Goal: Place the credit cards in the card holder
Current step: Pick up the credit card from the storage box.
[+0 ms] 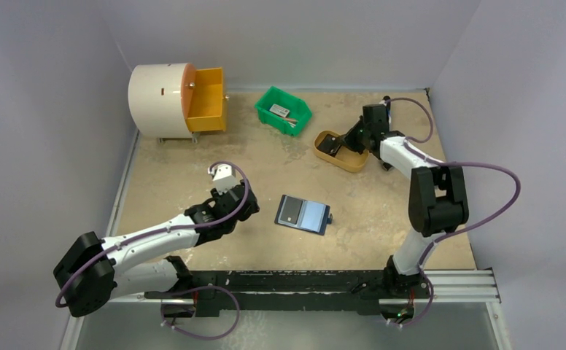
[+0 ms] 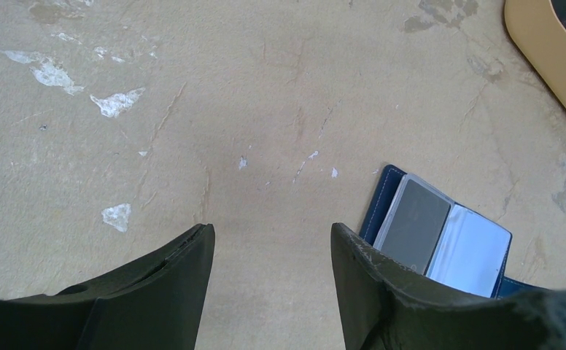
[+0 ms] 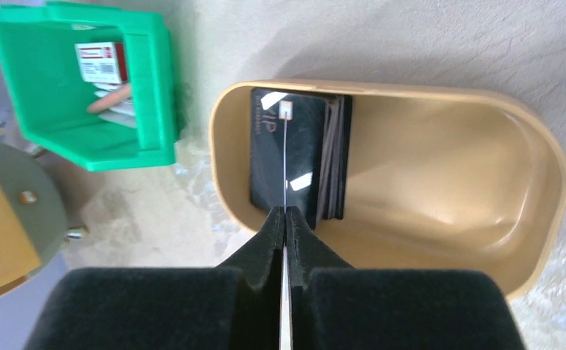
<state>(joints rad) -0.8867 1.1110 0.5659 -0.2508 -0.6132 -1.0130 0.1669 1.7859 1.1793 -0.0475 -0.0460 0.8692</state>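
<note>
- The table fills the middle of the top view. The white drum with its orange drawer stands at upper left and, we judge, has no part in this job.
- The beige tray sits upper right of centre in the top view. The right gripper hangs over its left end, fingers pressed together on a thin card.
- The card holder lies open near the middle of the top view, well apart from the tray. At lower right of the left wrist view, one clear sleeve shows a dark card and the next looks empty.
- The left gripper hovers just left of the holder, fingers spread, holding nothing.
- The stack of dark cards stands at the tray's left end.
- The held card shows edge-on.
  - We should lift it clear of the rim before crossing.
  - We should meet the empty sleeve's mouth at a shallow angle.
  - The left gripper should pin the holder so it cannot slide.
</note>
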